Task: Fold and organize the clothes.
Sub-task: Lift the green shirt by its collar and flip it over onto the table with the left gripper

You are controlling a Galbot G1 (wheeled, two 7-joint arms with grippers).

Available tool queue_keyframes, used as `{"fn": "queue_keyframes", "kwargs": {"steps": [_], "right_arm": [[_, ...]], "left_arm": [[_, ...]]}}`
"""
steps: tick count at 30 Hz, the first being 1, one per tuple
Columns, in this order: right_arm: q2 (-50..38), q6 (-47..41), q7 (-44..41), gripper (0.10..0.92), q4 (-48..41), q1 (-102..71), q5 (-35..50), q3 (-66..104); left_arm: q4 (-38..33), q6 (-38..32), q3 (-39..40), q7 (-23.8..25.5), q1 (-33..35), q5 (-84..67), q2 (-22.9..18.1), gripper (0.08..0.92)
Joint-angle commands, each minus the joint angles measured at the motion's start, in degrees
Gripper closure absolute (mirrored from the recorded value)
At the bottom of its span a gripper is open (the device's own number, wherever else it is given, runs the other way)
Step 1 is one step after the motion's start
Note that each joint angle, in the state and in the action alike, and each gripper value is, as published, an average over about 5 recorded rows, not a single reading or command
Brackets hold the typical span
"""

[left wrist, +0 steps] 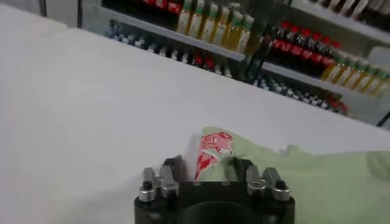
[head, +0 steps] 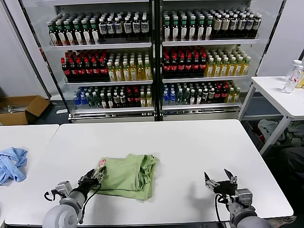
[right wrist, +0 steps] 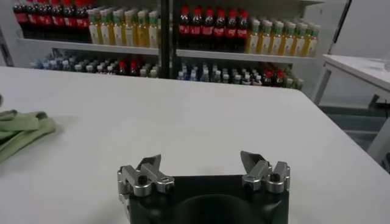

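A white tabletop (head: 190, 152) fills the near view, with glass-fronted drink coolers (head: 152, 61) full of bottles behind it. A light green shirt (head: 127, 175) lies on the tabletop in a loosely folded bundle, left of centre and toward the near edge. A corner of it shows a red-and-white print (left wrist: 210, 149).

The left end effector (head: 97, 175) is at the left edge of the shirt, right at the printed corner. In the left wrist view its two fingers (left wrist: 172, 170) sit on either side of that corner with a gap between them, and they are not yet pinching the cloth.

The right end effector (head: 221, 179) hovers over bare tabletop to the right of the shirt, well apart from it, with its fingers (right wrist: 149, 164) spread wide and holding nothing.

A crumpled light blue garment (head: 12, 164) lies on a second white table (head: 28, 135) to the left. A side table (head: 280, 95) at the far right carries a clear bottle (head: 292, 76). A cardboard box (head: 21, 109) sits on the floor at far left.
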Motion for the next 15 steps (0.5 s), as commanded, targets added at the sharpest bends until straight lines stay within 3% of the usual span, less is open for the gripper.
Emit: {"fn": "queue_keyframes", "kwargs": {"steps": [1, 15], "right_arm": [[0.1, 0.1, 0.0, 0.203, 0.3, -0.5, -0.1, 0.5], [0.0, 0.3, 0.4, 0.203, 1.0, -1.3, 0.1, 1.5]], "left_arm": [[2.2, 3.0, -1.4, 3.9, -0.1, -18.1, -0.9, 0.432], [2.8, 3.1, -6.2, 8.9, -0.4, -33.3, -4.0, 0.838]]}}
